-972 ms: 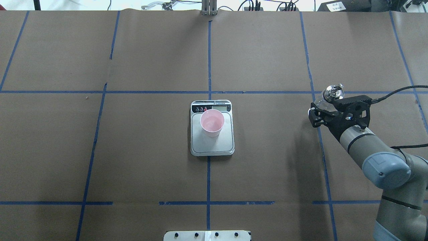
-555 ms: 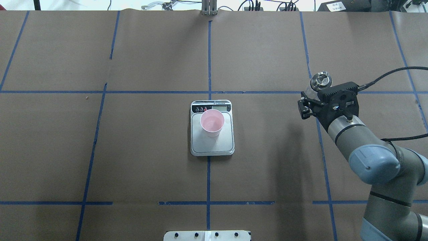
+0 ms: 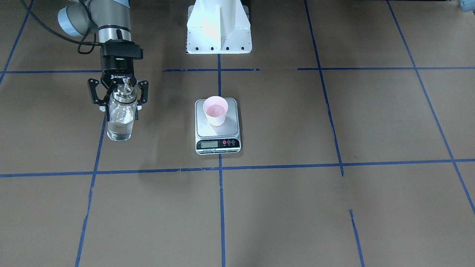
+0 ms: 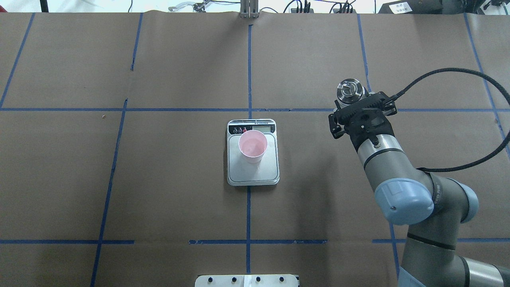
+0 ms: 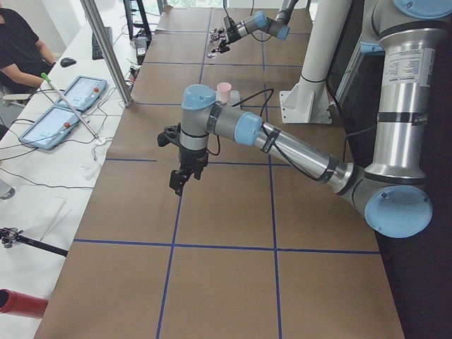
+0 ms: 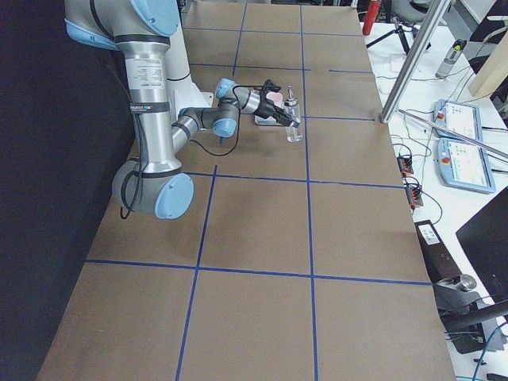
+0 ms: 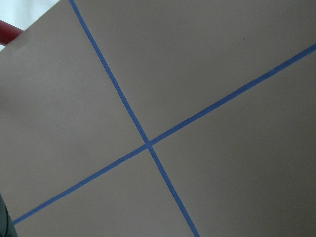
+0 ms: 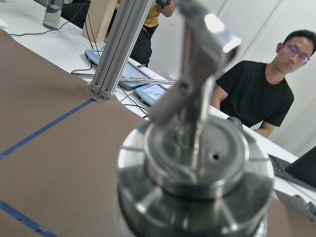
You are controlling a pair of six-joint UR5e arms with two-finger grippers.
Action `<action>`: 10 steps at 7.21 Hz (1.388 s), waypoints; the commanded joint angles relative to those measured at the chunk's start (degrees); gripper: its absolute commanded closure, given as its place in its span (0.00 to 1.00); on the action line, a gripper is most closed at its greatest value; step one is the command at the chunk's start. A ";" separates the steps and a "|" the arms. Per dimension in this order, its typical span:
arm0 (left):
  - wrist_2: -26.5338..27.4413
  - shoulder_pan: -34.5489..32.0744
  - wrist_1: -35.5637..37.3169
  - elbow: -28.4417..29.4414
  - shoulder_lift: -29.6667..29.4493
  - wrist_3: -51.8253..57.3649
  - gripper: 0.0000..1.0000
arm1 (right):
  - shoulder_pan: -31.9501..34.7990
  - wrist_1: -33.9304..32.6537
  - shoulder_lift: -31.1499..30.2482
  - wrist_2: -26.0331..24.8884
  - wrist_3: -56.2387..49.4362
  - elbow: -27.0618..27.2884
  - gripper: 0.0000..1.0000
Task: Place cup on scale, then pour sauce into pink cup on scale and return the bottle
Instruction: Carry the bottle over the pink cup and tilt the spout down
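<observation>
The bench (image 4: 159,179) is covered in brown paper crossed by blue tape lines (image 4: 250,67), a white pedestal (image 3: 219,27) stands on it, and past a metal post (image 8: 121,49) a man in a black shirt (image 8: 256,98) sits near two tablets (image 5: 79,93).

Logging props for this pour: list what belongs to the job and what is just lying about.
Job: cup, standing on scale; bottle, gripped by right hand.
Lying about: two tablets, red tube, white pedestal.

A robotics lab: a robot arm (image 4: 402,191) over a paper-covered table (image 4: 179,59) gridded with blue tape (image 4: 179,109), teach pendants (image 5: 79,93) and an operator (image 8: 259,96) alongside.
</observation>
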 commanded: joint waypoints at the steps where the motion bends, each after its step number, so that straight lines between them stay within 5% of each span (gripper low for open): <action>1: -1.83 0.08 -0.83 0.46 -0.50 0.07 0.00 | -5.22 -11.21 4.35 -10.51 -5.11 -1.40 1.00; 3: -1.92 0.08 -3.36 -1.74 -0.85 -0.02 0.00 | -8.04 -16.58 8.48 -18.43 -5.47 -5.87 1.00; 8: -1.75 -0.01 -3.90 -1.39 -0.68 -0.46 0.00 | -8.15 -22.76 10.34 -23.99 -19.31 -7.65 1.00; 10: -1.75 -0.01 -3.90 -1.04 -0.59 -0.28 0.00 | -8.15 -22.76 13.14 -27.59 -22.52 -12.89 1.00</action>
